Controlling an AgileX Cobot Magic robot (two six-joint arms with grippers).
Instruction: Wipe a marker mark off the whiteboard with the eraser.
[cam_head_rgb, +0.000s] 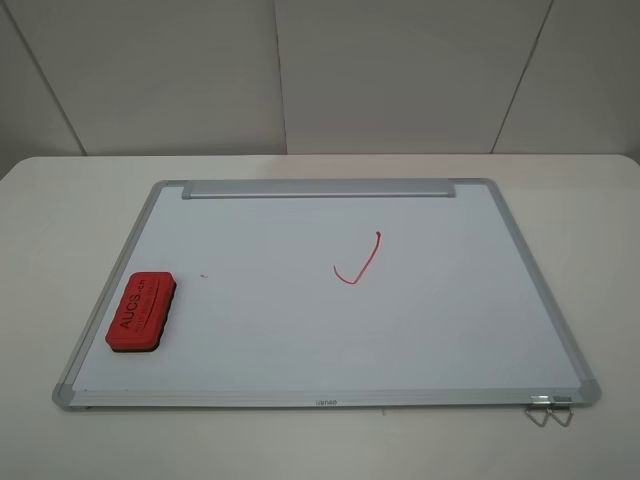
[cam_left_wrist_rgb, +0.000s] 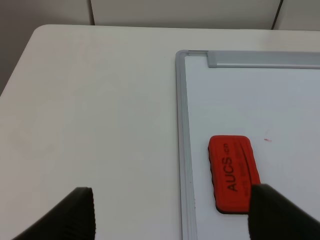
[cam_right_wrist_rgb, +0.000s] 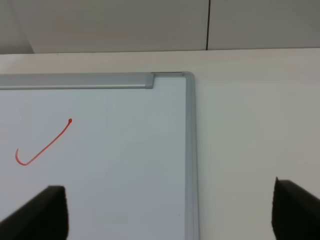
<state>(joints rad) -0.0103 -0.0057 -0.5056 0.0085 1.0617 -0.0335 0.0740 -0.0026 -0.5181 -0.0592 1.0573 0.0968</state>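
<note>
Eraser (cam_head_rgb: 141, 312) on whiteboard (cam_head_rgb: 450, 330), left of check stroke (cam_head_rgb: 358, 262)

White worktop (cam_head_rgb: 60, 200) seen under everything, pale panelled wall (cam_head_rgb: 380, 70) seen behind it with dark vertical seams, red check-mark stroke (cam_head_rgb: 358, 262) drawn near mid-board, tiny red speck (cam_head_rgb: 203, 275) noted to its left, metal clips (cam_head_rgb: 548, 408) seen at near right corner

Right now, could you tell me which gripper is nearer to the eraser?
Left. The left gripper hangs open well above and back from the eraser, while the right gripper hangs over the whiteboard's opposite edge.
</note>
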